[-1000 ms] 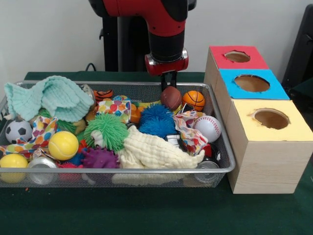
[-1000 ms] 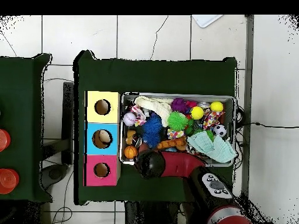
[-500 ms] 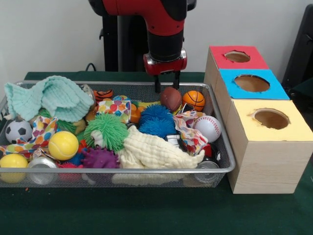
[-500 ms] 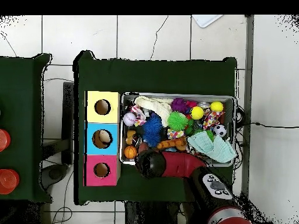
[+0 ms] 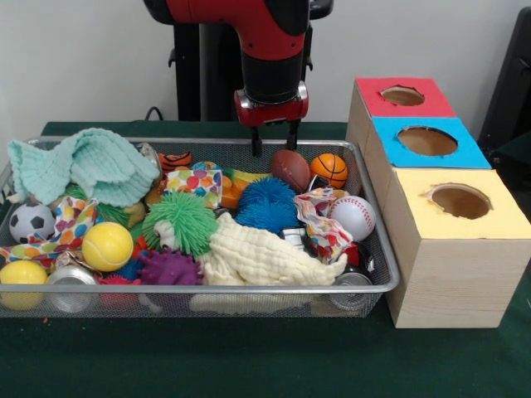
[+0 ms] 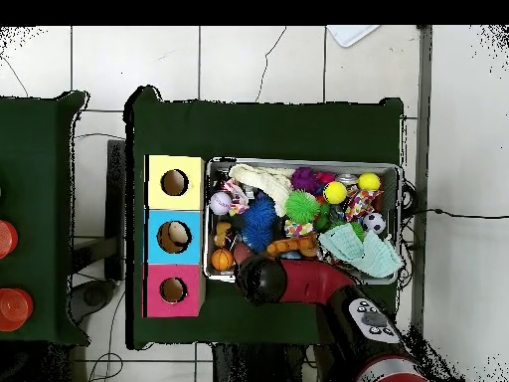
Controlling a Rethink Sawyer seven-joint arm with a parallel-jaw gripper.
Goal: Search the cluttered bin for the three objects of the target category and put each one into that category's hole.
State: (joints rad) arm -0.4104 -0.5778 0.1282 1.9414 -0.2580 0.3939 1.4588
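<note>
Front view: the gripper (image 5: 270, 145) is hanging released and empty, its 2 fingers spread, just inside the far rim of the wire bin (image 5: 377, 249), at the small brown football (image 5: 290, 168) lying there beside the orange basketball (image 5: 329, 169). The right finger is touching the football. Judging from the pose, the arm is sitting low, its spread fingers already down at a ball near the bin's far right corner.

The sports balls look like the target set. The baseball (image 5: 354, 216) is lying against the right wall, and the soccer ball (image 5: 31, 221) and yellow tennis ball (image 5: 107, 245) are lying toward the left end. The green spiky ball (image 5: 181, 220), blue spiky ball (image 5: 267, 204) and cream cloth (image 5: 265, 258) are piled mid-bin, probably covering more.

The box (image 5: 452, 257) is standing touching the bin's right side, keeping the red hole (image 5: 402, 95), blue hole (image 5: 427, 141) and yellow hole (image 5: 460, 201) close to the picks. In the overhead view something pale seems to be lying inside the blue hole (image 6: 174, 236), though it is too small to identify.

No brand, label or writing is readable anywhere.
</note>
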